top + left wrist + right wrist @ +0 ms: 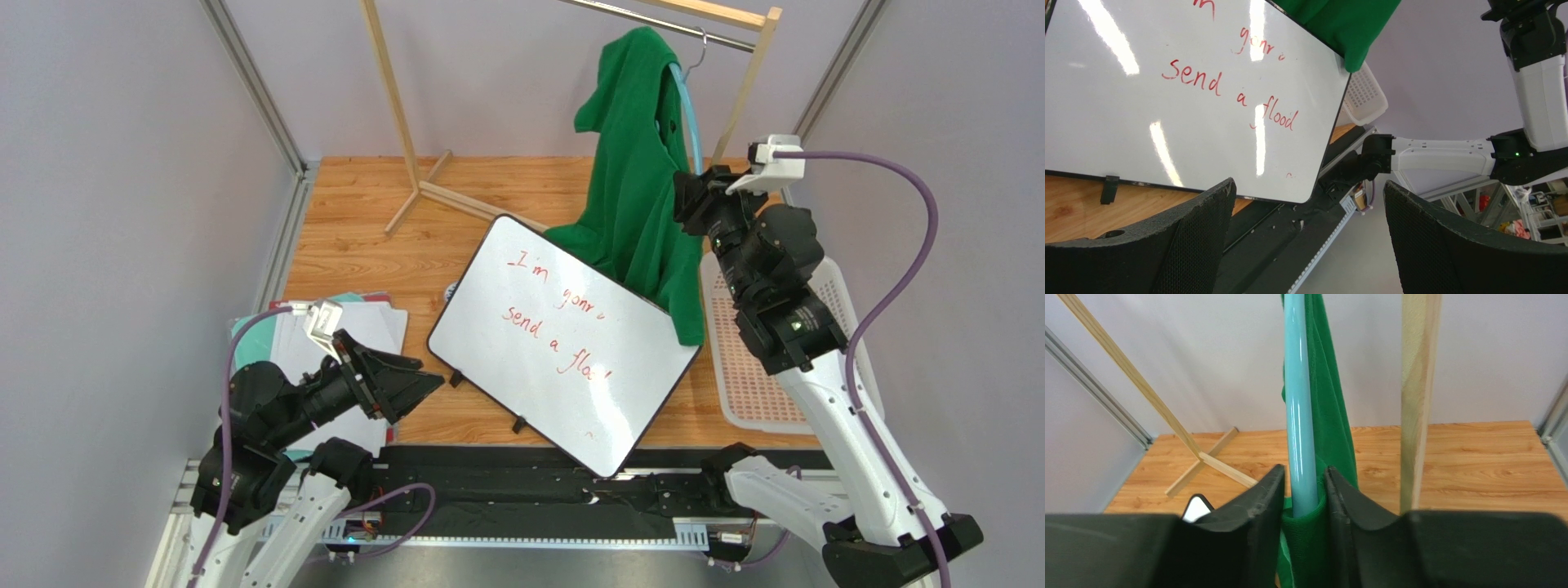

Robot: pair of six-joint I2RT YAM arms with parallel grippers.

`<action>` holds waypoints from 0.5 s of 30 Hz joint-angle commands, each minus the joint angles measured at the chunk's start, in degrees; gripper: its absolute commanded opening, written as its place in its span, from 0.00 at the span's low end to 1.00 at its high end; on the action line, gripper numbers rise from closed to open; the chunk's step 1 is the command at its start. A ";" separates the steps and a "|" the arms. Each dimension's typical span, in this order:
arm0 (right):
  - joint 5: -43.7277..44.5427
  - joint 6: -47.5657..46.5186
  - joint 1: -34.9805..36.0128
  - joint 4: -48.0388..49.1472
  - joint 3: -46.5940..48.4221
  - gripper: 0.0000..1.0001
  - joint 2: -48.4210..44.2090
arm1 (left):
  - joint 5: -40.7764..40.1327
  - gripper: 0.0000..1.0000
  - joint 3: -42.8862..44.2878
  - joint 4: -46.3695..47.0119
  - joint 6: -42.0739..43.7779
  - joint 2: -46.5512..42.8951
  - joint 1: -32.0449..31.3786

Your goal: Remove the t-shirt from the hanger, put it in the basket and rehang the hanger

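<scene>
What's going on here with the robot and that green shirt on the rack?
The right tool is closed on the light-blue hanger together with a fold of the green t-shirt, which hangs on the wooden rack. The shirt is not yet off the hanger. The left tool sits open and empty, raised near the whiteboard, taking no part.

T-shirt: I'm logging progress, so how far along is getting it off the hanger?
Early. Done: the right gripper is shut on the hanger, t-shirt fabric pinched alongside. In hand: that grip; the t-shirt hangs on the hanger at the rail. Remaining: the whole removal; the left gripper is open by the whiteboard.
</scene>
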 commanded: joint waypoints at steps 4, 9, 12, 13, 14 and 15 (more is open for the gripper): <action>-0.16 -2.59 -0.08 -19.28 14.41 0.46 2.01 | 1.44 0.93 -1.00 3.31 -0.85 0.44 0.33; 0.38 -5.13 -0.08 -25.01 22.50 0.56 5.78 | 2.06 0.93 -1.71 4.36 -1.82 0.52 0.25; -0.59 -6.36 -0.08 -27.47 26.72 0.56 8.59 | 2.32 0.93 -1.62 4.36 -2.00 0.52 0.33; -0.42 -6.46 -0.08 -28.26 27.60 0.56 9.39 | 2.32 0.93 -1.53 4.28 -2.08 0.52 0.25; -0.07 -6.54 -0.08 -28.79 28.91 0.56 10.09 | 2.41 0.93 -1.53 4.28 -2.09 0.44 0.33; 0.11 -6.54 -0.08 -29.40 31.10 0.56 10.80 | 2.41 0.93 -1.53 4.36 -2.17 0.35 0.16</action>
